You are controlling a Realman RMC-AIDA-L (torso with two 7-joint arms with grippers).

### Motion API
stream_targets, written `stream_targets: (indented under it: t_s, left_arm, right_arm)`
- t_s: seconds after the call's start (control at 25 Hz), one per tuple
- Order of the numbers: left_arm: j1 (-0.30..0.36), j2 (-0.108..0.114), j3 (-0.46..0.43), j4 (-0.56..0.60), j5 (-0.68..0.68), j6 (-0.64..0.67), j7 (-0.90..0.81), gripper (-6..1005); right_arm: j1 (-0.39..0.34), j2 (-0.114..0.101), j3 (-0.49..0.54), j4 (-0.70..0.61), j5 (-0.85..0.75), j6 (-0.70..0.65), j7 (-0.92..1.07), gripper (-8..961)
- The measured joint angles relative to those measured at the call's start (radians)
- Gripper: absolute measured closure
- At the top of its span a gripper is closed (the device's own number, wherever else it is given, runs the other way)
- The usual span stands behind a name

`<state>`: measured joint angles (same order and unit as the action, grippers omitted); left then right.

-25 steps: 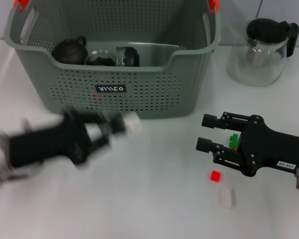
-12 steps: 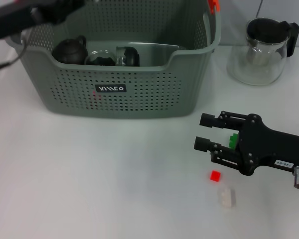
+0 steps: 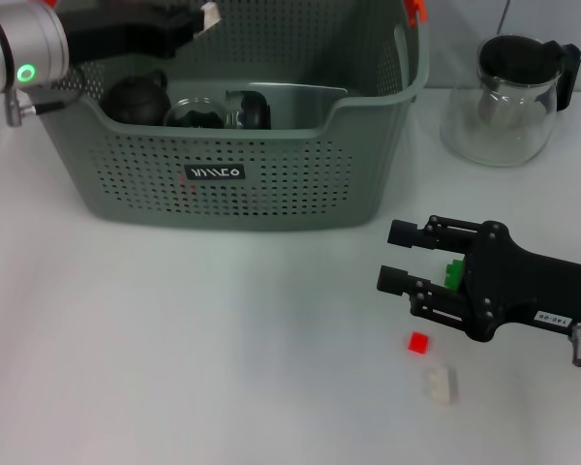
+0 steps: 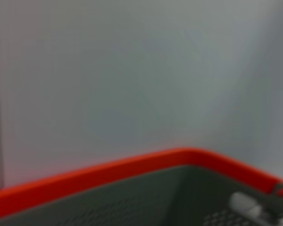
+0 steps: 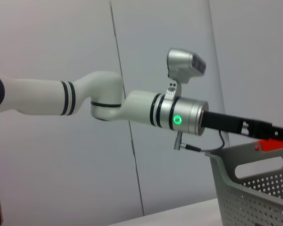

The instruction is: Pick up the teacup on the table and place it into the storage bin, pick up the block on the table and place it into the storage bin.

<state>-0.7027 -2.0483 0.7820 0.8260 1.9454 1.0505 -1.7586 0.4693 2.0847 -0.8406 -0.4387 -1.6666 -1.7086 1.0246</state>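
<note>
My left gripper (image 3: 199, 15) reaches over the back left of the grey-green storage bin (image 3: 271, 184), shut on a small white block (image 3: 211, 12) at its tip. Inside the bin lie a dark round teapot (image 3: 136, 97), a glass cup (image 3: 196, 113) and a dark teacup (image 3: 255, 109). No teacup shows on the table. My right gripper (image 3: 399, 257) is held open well above the table right of the bin, holding nothing. A red block (image 3: 419, 342) and a pale block (image 3: 441, 384) lie just in front of it. The left wrist view shows the bin's orange handle clip (image 4: 132, 169).
A glass teapot with a black lid (image 3: 508, 97) stands at the back right. Something small and green (image 3: 454, 271) shows between the right gripper's fingers near their base. The right wrist view shows the left arm (image 5: 179, 117) reaching over the bin's corner (image 5: 254, 188).
The left arm swung over from above the table in front of the bin to above its back left, carrying the white block. The right arm stayed put.
</note>
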Motion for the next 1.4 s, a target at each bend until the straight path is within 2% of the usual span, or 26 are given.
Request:
stream_targets:
  t_s: [0.16,0.28,0.48,0.6,0.8,0.84,1.0,1.16,1.4]
  left_arm:
    - [0.02,-0.011,-0.01,0.008,0.013,-0.008,-0.007,827]
    - [0.045,-0.011,-0.039,0.026,-0.051,0.041,-0.007,683]
    - [0.137,-0.025,-0.125,0.034,-0.229,0.253,0.08,482]
    - [0.228,-0.048,-0.16,-0.002,-0.301,0.445,0.268,378]
    - [0.345,-0.078,-0.165,-0.041,-0.264,0.59,0.477,300]
    - [0.382,-0.096,-0.164,-0.048,-0.231,0.619,0.548,285]
    - [0.426,-0.121,-0.13,-0.066,-0.145,0.651,0.66,223]
    - [0.403,-0.124,-0.056,-0.152,-0.066,0.648,0.705,224]
    - [0.296,-0.125,0.104,-0.32,-0.035,0.527,0.796,252]
  right_arm:
    - [0.001,0.0,0.0,0.0,0.0,0.0,0.0,388]
    - [0.002,0.0,0.0,0.0,0.001,0.0,0.0,388]
    - [-0.004,0.0,0.007,-0.002,0.001,0.0,0.0,388]
    - [-0.007,-0.004,0.018,-0.002,0.001,0.0,0.0,388]
    - [-0.007,-0.012,0.033,-0.01,0.0,0.017,0.023,389]
    - [-0.008,-0.013,0.042,-0.01,-0.002,0.021,0.024,389]
    - [-0.008,-0.022,0.063,-0.013,-0.007,0.026,0.024,390]
    - [-0.009,-0.044,0.087,-0.016,-0.002,0.033,0.025,388]
    - [-0.009,-0.05,0.107,-0.02,-0.001,0.028,0.026,390]
